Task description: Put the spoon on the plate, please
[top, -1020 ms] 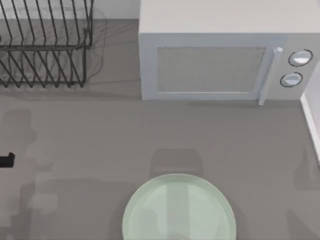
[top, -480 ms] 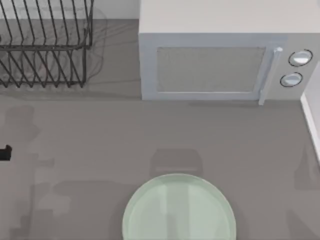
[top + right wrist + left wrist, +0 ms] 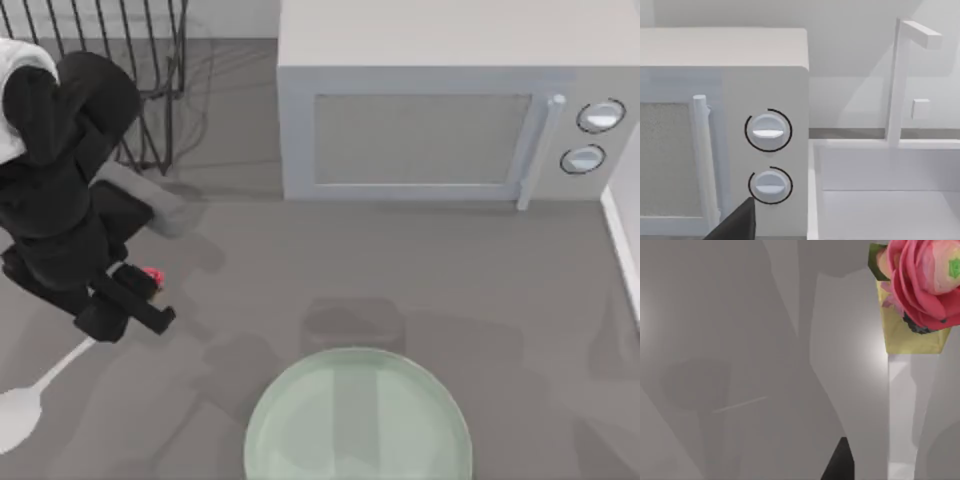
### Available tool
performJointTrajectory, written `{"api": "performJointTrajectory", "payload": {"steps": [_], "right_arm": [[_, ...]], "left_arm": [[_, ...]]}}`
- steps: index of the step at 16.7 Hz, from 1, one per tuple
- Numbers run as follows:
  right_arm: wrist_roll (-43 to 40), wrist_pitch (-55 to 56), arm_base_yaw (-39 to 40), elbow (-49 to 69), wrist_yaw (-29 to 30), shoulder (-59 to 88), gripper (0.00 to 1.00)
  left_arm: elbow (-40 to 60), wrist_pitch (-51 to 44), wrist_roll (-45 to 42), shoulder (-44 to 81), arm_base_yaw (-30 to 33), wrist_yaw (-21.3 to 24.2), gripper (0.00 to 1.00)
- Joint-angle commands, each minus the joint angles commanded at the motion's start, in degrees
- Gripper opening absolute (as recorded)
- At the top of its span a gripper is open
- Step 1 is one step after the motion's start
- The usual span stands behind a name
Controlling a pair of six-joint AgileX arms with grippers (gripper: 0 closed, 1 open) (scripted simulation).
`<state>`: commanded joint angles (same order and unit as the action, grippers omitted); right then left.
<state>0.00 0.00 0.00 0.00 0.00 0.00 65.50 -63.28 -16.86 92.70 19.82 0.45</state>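
1. Left tool (image 3: 140, 305) is hovering over the left side of the counter (image 3: 420, 270), its dark tip pointing toward the near right; whether its fingers are apart or together I cannot tell.
2. Just to the near left of that tool is the spoon (image 3: 30, 400), its bowl at the near-left end and its thin handle running up toward the far right, almost under the arm.
3. So the spoon's long axis is lying on a diagonal, roughly crosswise to the tool's own direction, and the left arm is plainly the nearer one.
4. The plate (image 3: 358, 420) is sitting at the near middle, well apart from the spoon, to its right.
5. By the right wrist view, the right arm is idling near the microwave (image 3: 440, 100), facing its knobs.
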Motion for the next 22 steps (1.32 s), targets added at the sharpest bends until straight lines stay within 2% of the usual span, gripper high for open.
{"api": "performJointTrajectory", "payload": {"steps": [5, 9, 12, 22], "right_arm": [[0.0, 0.0, 0.0, 0.0, 0.0, 0.0, 1.00], [0.0, 0.0, 0.0, 0.0, 0.0, 0.0, 1.00], [0.0, 0.0, 0.0, 0.0, 0.0, 0.0, 1.00], [0.0, 0.0, 0.0, 0.0, 0.0, 0.0, 1.00]], "left_arm": [[8.4, 1.4, -8.6, 10.2, 24.2, 0.5, 0.00], [13.1, 3.2, -13.7, 15.1, 36.8, 0.5, 0.00], [14.3, 4.0, -15.1, 16.3, 39.8, 0.4, 0.00], [15.1, 6.8, -14.5, 15.8, 39.8, -1.0, 0.00]]}}
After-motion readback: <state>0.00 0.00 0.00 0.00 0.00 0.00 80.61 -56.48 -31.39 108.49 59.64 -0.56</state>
